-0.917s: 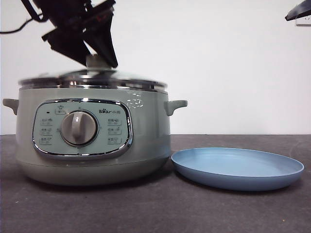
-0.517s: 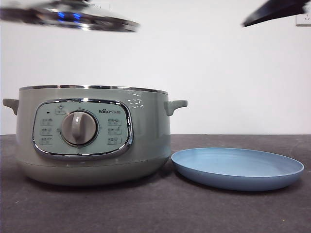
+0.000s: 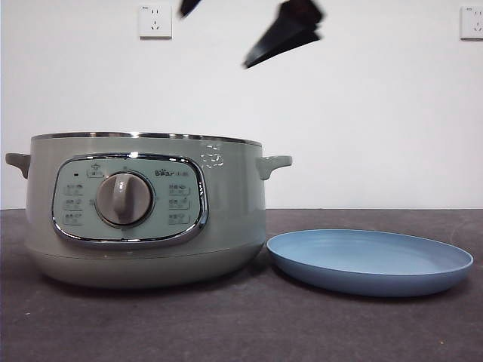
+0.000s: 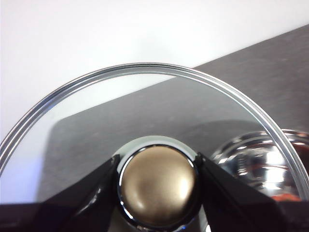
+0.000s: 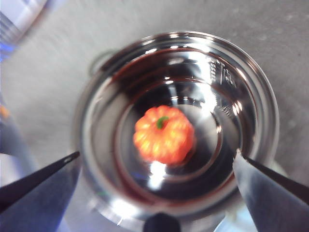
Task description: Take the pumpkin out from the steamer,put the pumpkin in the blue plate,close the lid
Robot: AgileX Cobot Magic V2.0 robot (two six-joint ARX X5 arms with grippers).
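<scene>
Left gripper (image 4: 158, 191): clamped on the lid's knob (image 4: 158, 186), one black jaw on each side. It's holding the glass lid (image 4: 96, 111) up and off to the side, away from the pot's mouth I'd guess, so the other arm has room.

Right gripper (image 5: 157, 166): jaws spread wide, nothing in them. It hangs right above the open pot, and the pumpkin sits pretty much between the two jaw tips in its wrist view. Looks like a lineup for a straight drop.

Pumpkin (image 5: 164, 134): sitting on the shiny inner floor of the steamer (image 3: 143, 211), near the middle, green stem (image 5: 161, 122) up. The front view can't see it, the pot wall hides it.

Steamer: uncovered, chrome rim bare, dial (image 3: 123, 199) facing the front camera.

Blue plate (image 3: 370, 260): on the table just beside the steamer, nothing on it. Short hop for the pumpkin once it's out.

Where we're at: lid off, pumpkin not grabbed yet. My guess is next comes lowering in without clipping the rim.
</scene>
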